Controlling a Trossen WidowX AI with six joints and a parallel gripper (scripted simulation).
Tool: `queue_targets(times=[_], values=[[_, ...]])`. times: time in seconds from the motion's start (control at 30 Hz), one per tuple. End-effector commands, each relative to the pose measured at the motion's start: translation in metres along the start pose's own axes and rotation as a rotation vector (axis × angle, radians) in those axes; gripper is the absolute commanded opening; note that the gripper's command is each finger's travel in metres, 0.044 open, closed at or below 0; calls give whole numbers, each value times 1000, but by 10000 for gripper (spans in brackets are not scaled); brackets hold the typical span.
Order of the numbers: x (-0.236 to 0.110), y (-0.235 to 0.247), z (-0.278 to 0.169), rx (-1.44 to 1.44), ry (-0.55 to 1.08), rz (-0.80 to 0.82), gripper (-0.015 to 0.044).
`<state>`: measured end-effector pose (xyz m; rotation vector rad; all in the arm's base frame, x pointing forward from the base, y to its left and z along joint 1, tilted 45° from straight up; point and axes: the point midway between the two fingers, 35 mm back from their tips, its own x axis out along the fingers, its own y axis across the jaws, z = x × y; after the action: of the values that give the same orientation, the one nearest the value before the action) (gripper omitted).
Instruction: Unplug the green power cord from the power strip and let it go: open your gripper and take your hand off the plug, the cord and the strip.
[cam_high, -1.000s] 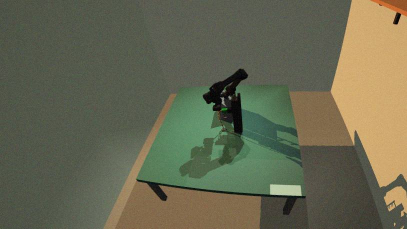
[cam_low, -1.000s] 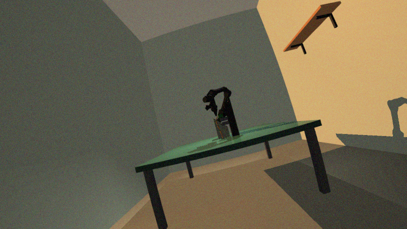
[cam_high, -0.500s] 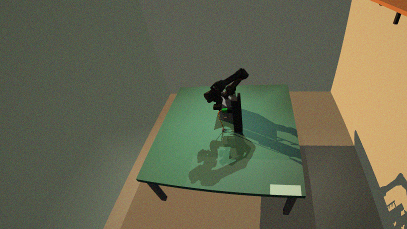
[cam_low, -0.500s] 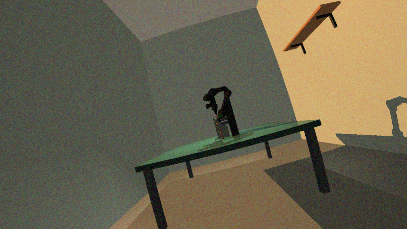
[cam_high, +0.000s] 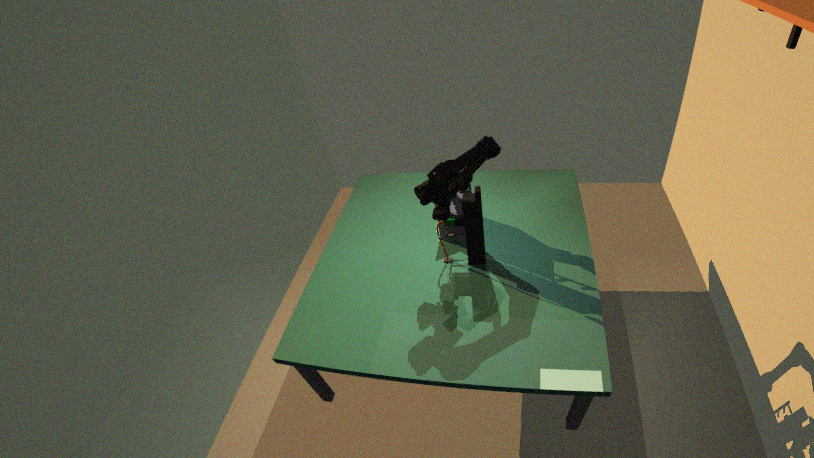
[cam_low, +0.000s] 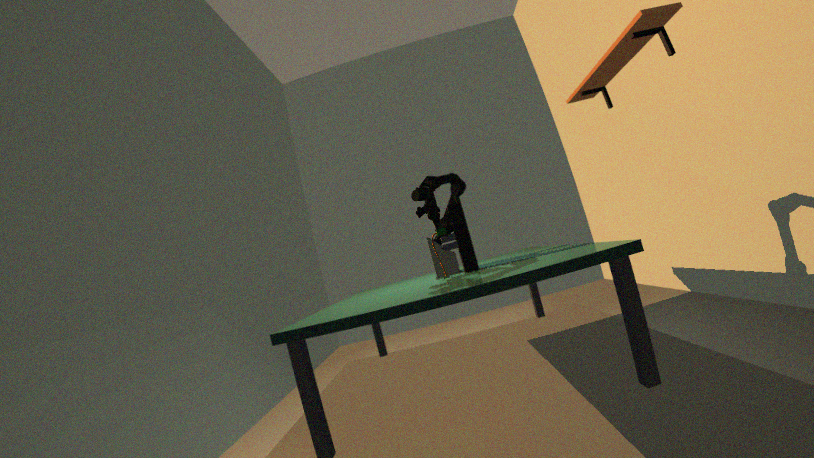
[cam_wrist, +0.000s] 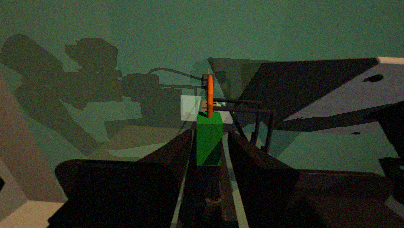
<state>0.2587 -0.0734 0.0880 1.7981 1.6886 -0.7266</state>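
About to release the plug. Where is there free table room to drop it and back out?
Free, in the top view: the stretch of table left of the cord, out to its edge; and the near side, between the arm's shadow and the pale patch. Crowded: right of the gripper, where the power strip and post stand close beside the plug.
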Motion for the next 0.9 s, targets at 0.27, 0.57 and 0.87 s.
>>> queue_targets(times=[0.27, 0.57, 0.87], values=[[8, -1, -4, 4, 5, 0, 160], [10, -1, -4, 1, 1, -2, 81], [10, -1, -4, 1, 1, -2, 2]])
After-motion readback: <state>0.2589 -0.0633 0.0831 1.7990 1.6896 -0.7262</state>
